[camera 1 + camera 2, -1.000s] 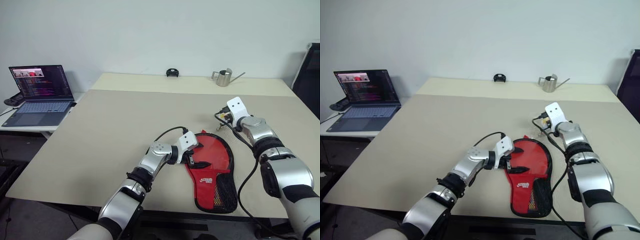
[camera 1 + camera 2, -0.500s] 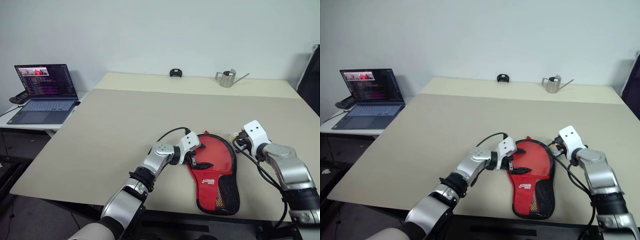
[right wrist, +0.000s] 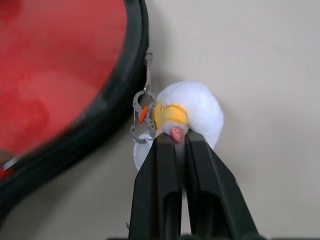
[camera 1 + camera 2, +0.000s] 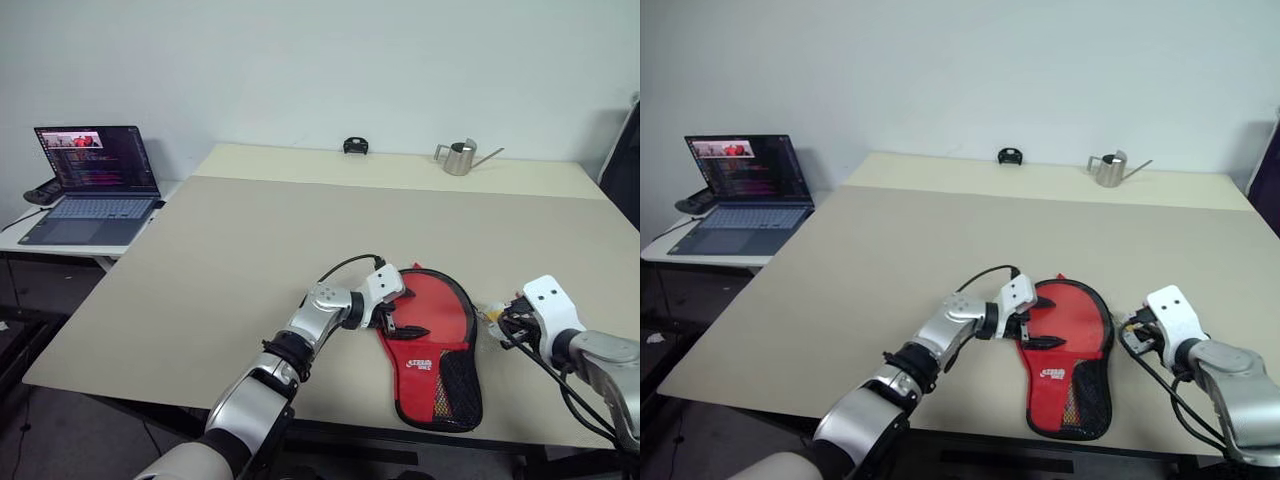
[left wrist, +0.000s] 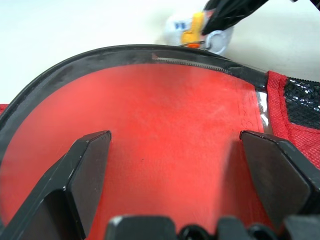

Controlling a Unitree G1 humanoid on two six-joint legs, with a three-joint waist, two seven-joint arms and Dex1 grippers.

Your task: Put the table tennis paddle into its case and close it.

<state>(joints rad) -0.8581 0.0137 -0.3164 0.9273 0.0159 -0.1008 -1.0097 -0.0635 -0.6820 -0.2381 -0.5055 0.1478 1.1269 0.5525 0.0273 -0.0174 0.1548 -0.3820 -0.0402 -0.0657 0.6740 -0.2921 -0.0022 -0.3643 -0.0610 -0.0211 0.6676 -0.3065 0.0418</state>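
A: Case position?
B: The case [image 4: 432, 340] lies flat, red side up, at lower centre-right of the left eye view, on the table [image 4: 250, 240].
A: Left gripper [image 4: 392, 312]?
B: Jaws wide apart, 1 finger [image 5: 85, 170] either side over the red fabric, gripping nothing.
A: Right gripper [image 3: 176, 145]?
B: Pinched shut on the white plush charm [image 3: 192, 112], which is clipped to the zipper pull [image 3: 142, 112] beside the case's edge.

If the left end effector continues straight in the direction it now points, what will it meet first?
Most likely the case. The left end effector is open, with the red fabric between and just ahead of its fingers. Whether they already touch it is unclear. Beyond the zipper edge lies a small white plush charm.
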